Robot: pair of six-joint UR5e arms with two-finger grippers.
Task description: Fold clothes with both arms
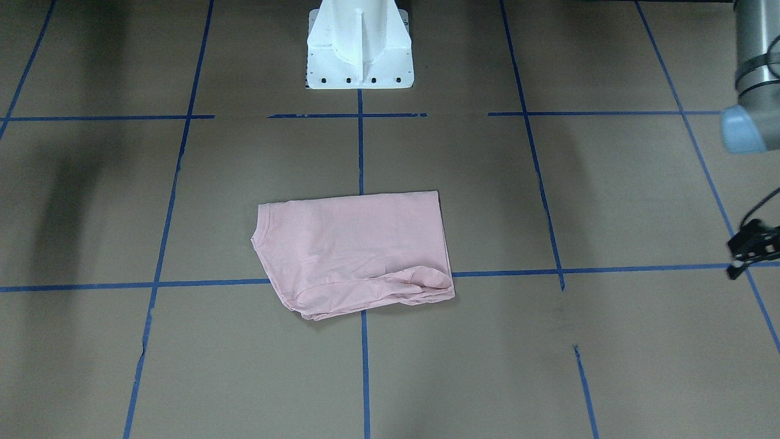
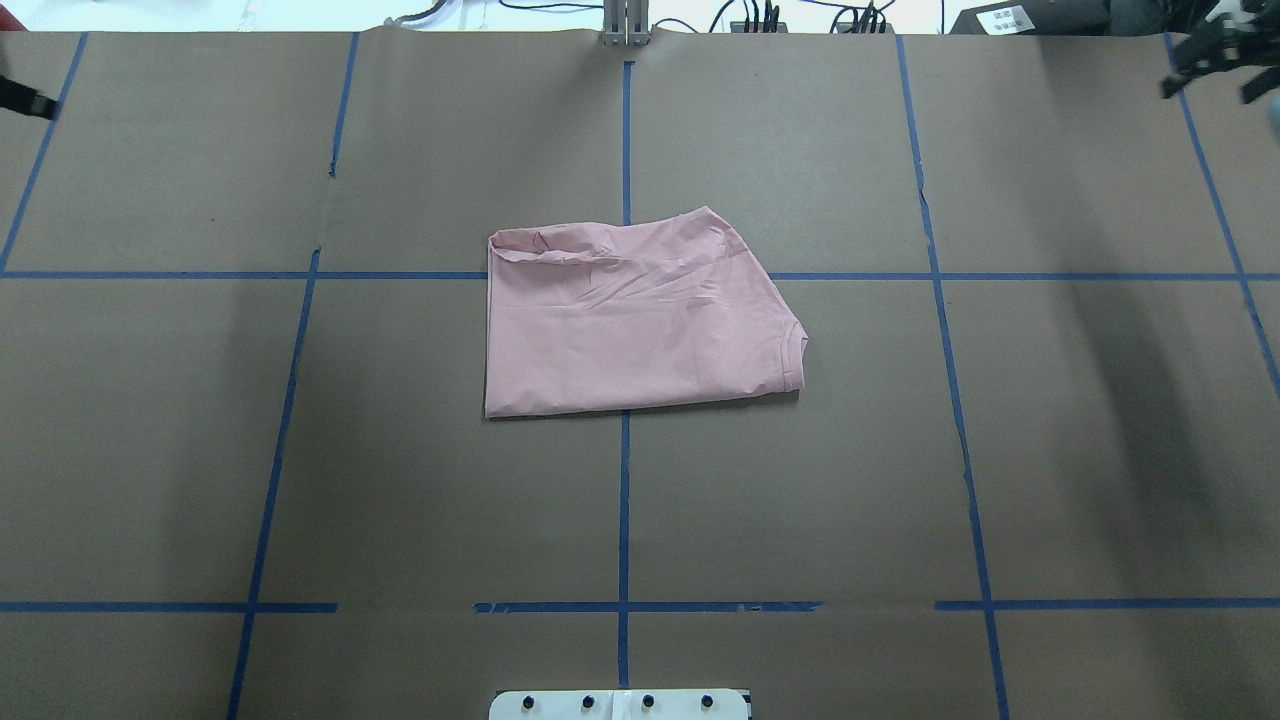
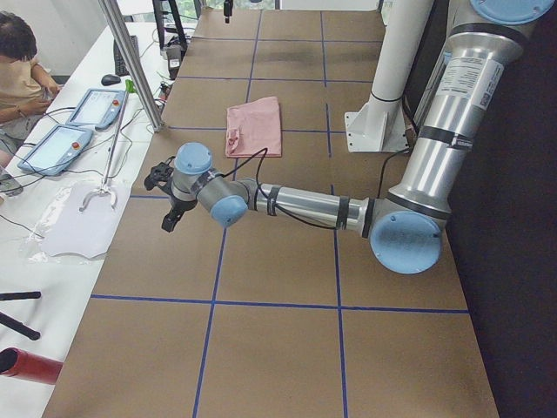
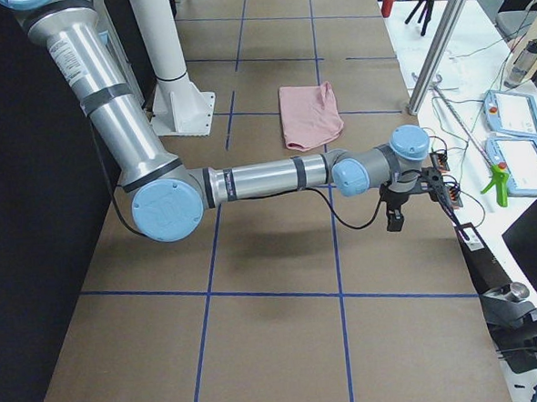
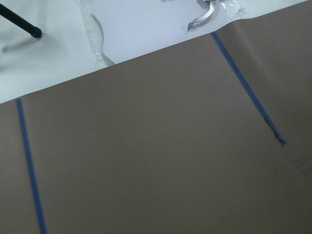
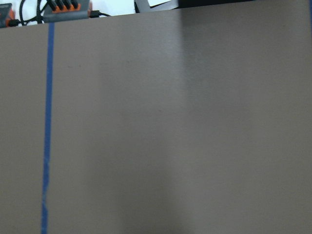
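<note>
My left gripper (image 1: 746,250) hangs over one end of the table (image 2: 300,450), my right gripper (image 2: 1212,62) over the other. Both are cut off at the edge, but my fingers are spread on both. The pink T-shirt (image 2: 630,325) lies folded, apparently plain side up, between them, well apart from both.

One T-shirt (image 2: 640,330); two arms (image 3: 305,205)

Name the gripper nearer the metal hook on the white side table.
Left. The left gripper hangs close beside the hook; the right gripper is far off, beyond the T-shirt, toward the opposite end.
</note>
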